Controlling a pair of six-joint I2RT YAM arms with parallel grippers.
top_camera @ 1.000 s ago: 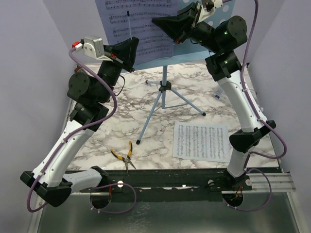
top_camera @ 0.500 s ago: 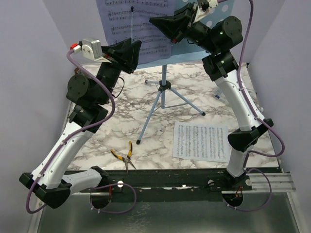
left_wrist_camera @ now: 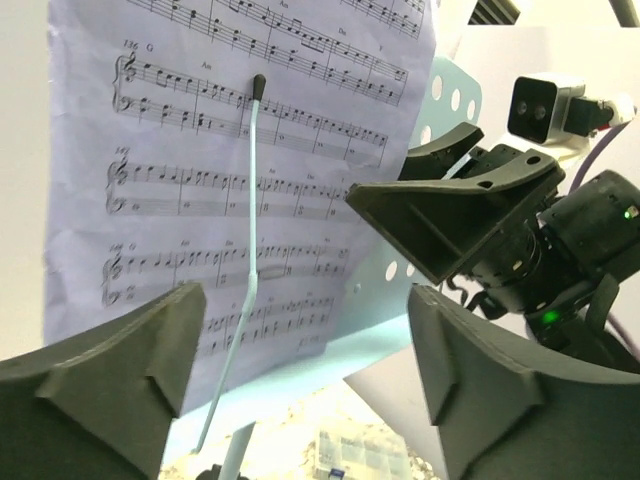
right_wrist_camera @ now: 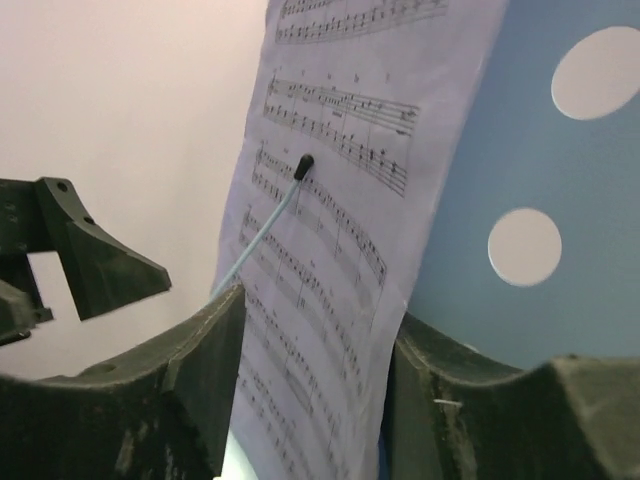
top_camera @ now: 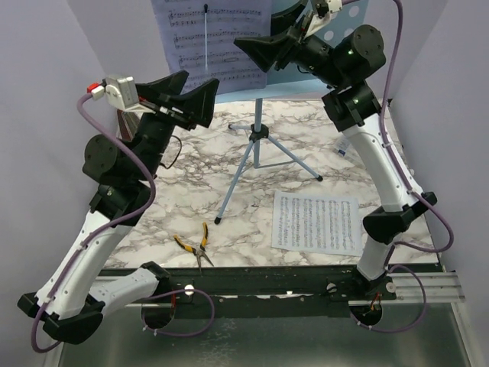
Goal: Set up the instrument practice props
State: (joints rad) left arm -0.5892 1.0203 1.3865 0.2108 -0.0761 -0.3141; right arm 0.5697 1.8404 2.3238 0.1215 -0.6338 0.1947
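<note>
Counting two music sheets (top_camera: 183,46) (top_camera: 317,223), one stand (top_camera: 258,136)

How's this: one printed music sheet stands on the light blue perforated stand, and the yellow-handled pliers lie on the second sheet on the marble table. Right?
Not quite. The top external view shows the yellow-handled pliers lying on the marble table, left of the second printed sheet and apart from it. The rest holds.
</note>
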